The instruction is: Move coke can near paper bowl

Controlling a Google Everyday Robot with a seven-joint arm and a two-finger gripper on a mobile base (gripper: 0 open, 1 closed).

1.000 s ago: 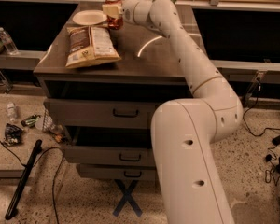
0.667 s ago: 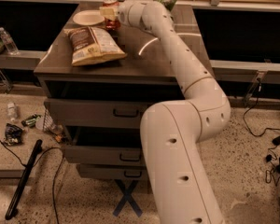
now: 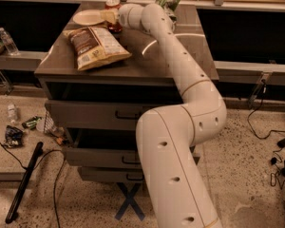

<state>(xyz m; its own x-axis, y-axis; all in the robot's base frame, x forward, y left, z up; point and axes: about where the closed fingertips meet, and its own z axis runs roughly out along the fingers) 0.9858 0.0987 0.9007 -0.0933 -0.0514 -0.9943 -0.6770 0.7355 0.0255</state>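
Gripper point(image 3: 108, 17) was opening at the upright coke can point(image 3: 113, 4), and the paper bowl point(image 3: 85, 18) sat just left of it from where I stood.

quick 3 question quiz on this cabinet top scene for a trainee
1. True or false: the chip bag lies on the cabinet top, nearer the camera than the paper bowl.
2. Which thing is the pincer at? A) the chip bag B) the coke can C) a drawer handle
3. Fill in: in the picture, the coke can stands just to the ___ of the paper bowl.
Key: 1 true; 2 B; 3 right.
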